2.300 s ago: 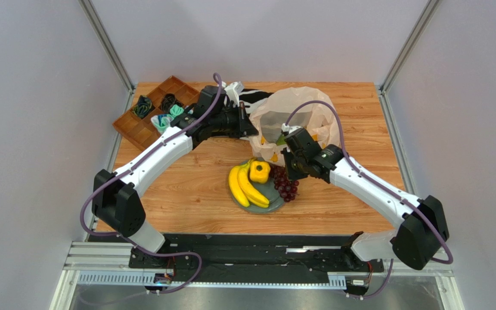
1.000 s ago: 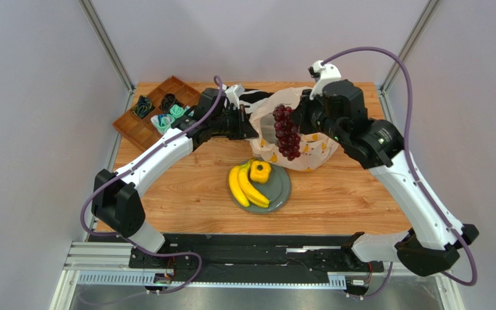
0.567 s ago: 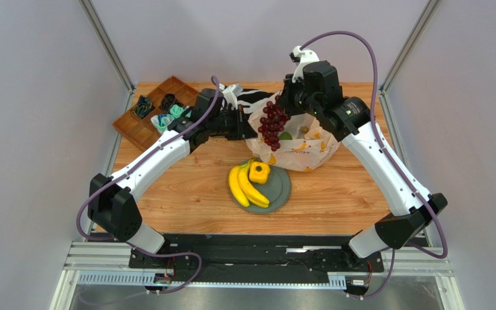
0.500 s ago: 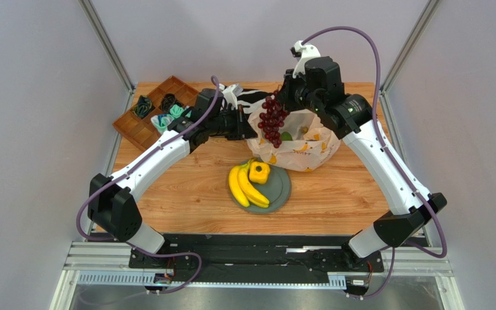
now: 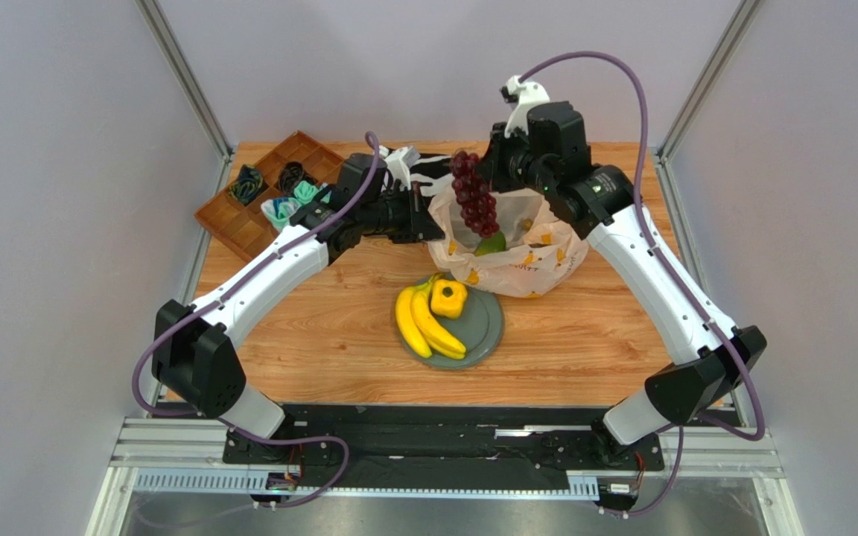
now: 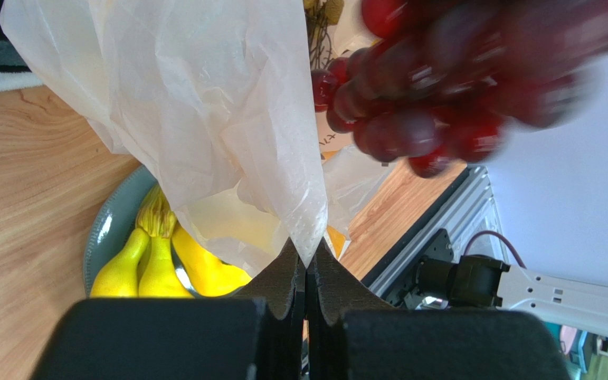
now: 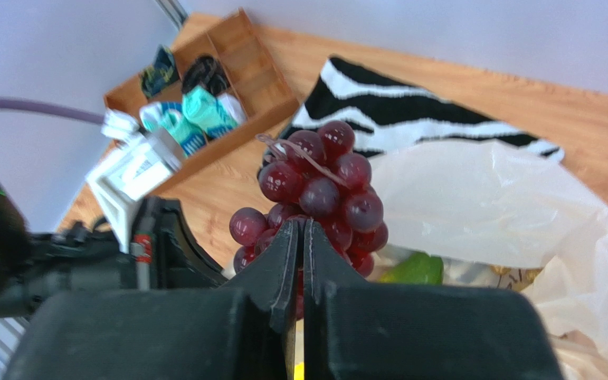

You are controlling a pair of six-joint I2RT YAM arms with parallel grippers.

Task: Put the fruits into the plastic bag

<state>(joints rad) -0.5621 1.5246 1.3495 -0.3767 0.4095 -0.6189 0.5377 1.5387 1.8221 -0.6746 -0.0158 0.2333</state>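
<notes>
My right gripper is shut on a bunch of dark purple grapes and holds it above the open mouth of the translucent plastic bag; the grapes also show in the right wrist view and, blurred, in the left wrist view. My left gripper is shut on the bag's left rim, holding it up. A green fruit lies inside the bag. Yellow bananas and a small yellow fruit lie on the grey plate.
A wooden compartment tray with dark and teal items stands at the back left. A zebra-striped cloth lies behind the bag. Metal frame posts rise at both back corners.
My right gripper lifted the grapes off the plate and carried them up and back to above the bag's mouth. My left gripper kept its hold on the bag's rim.
</notes>
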